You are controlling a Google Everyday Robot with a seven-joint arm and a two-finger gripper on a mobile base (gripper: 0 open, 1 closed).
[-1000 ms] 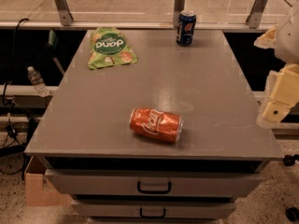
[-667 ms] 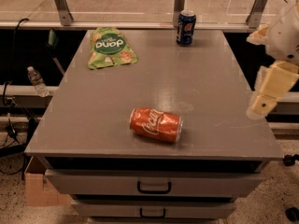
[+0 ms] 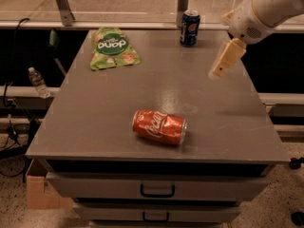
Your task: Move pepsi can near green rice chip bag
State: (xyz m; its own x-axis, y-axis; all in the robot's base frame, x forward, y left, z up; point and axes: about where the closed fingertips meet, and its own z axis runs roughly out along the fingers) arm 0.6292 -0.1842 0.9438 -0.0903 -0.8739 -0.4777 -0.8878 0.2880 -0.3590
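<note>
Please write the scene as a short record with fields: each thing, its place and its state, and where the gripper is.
table: grey, drawers below
pepsi can: upright, far edge, right of centre
green chip bag: lying flat, far left part, apart from pepsi can
red can: on its side, near front edge, about centre
gripper: above the table's right side, nearer the camera than pepsi can, not touching it
task: pepsi can not yet beside green chip bag

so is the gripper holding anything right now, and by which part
Nothing is held. The gripper hangs over the right side of the table, apart from the pepsi can, which stands upright at the back edge.
</note>
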